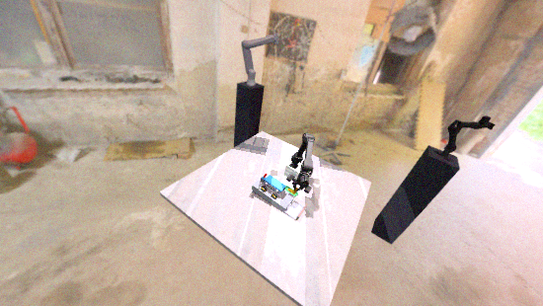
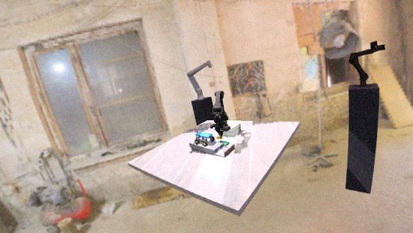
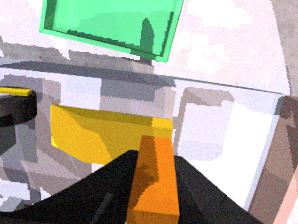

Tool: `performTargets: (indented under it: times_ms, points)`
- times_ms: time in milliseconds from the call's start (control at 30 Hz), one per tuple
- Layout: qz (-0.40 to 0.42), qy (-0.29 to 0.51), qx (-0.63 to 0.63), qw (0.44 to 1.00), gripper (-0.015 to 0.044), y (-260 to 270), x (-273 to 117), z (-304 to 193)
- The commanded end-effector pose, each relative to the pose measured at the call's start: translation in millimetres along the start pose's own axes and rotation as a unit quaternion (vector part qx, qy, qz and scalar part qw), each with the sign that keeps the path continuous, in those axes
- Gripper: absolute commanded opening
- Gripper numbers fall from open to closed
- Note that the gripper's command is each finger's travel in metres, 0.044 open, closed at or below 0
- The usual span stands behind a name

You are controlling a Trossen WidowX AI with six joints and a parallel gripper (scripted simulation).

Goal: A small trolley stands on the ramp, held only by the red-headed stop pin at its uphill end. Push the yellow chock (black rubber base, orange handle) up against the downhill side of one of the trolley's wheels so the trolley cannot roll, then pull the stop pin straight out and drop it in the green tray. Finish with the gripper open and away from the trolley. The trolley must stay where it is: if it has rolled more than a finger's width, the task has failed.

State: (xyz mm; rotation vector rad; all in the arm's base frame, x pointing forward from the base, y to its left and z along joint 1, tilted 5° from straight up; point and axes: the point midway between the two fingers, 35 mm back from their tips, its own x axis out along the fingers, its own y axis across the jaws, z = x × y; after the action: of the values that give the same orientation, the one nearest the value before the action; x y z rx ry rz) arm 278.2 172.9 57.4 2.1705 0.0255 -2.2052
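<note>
My gripper (image 1: 295,190) (image 2: 220,136) (image 3: 154,162) is shut on the orange handle (image 3: 157,182) of the yellow chock (image 3: 100,131). The chock is over the ramp (image 1: 276,201) (image 2: 204,149), downhill of a black trolley wheel (image 3: 20,107), with a gap between them in the wrist view. Whether its base touches the ramp I cannot tell; the black rubber is hidden. The blue-topped trolley (image 1: 272,183) (image 2: 203,134) stands on the ramp. The red head of the stop pin (image 1: 265,176) shows at its uphill end. The green tray (image 2: 225,143) (image 3: 110,20) lies beside the ramp.
A reddish-brown block (image 3: 277,155) closes the ramp's low end. A pale box (image 2: 233,129) stands behind the ramp, near the arm. Two more arms stand on dark pedestals (image 1: 417,194) (image 1: 248,111) away from the table.
</note>
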Motion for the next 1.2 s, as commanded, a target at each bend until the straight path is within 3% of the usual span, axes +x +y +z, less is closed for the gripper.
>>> performTargets:
  times_ms: [0, 467, 1167]
  points:
    - [0.003, -0.002, -0.001, 1.000, 0.0000, 0.8, 12.2, 0.1]
    - [0.003, -0.002, -0.001, 1.000, 0.0000, 2.5, 41.1, 0.2]
    - [0.004, -0.002, -0.001, 1.000, 0.0000, 18.0, 39.5, 0.3]
